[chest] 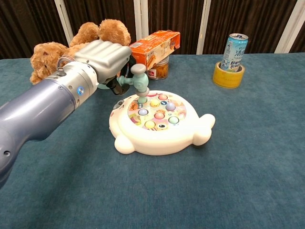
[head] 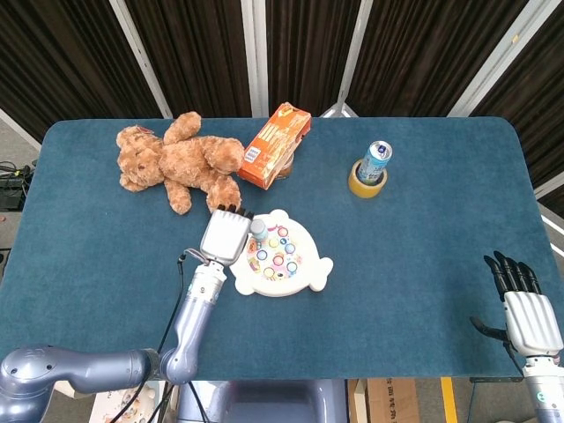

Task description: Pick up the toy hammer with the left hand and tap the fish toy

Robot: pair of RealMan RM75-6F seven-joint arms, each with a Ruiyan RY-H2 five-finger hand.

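Observation:
My left hand point(head: 224, 236) point(chest: 104, 58) grips the handle of the small teal toy hammer point(chest: 137, 78) point(head: 258, 232). The hammer's head hangs just above the upper left of the white fish toy point(head: 280, 255) point(chest: 159, 124), close over its coloured pegs. The fish toy lies flat in the middle of the blue table. My right hand point(head: 527, 308) sits far off at the table's near right edge, fingers apart and holding nothing.
A brown teddy bear point(head: 176, 162) lies behind my left hand. An orange carton point(head: 274, 145) leans on a jar at the back centre. A drink can point(head: 375, 161) stands inside a yellow tape roll point(head: 367, 185) at the back right.

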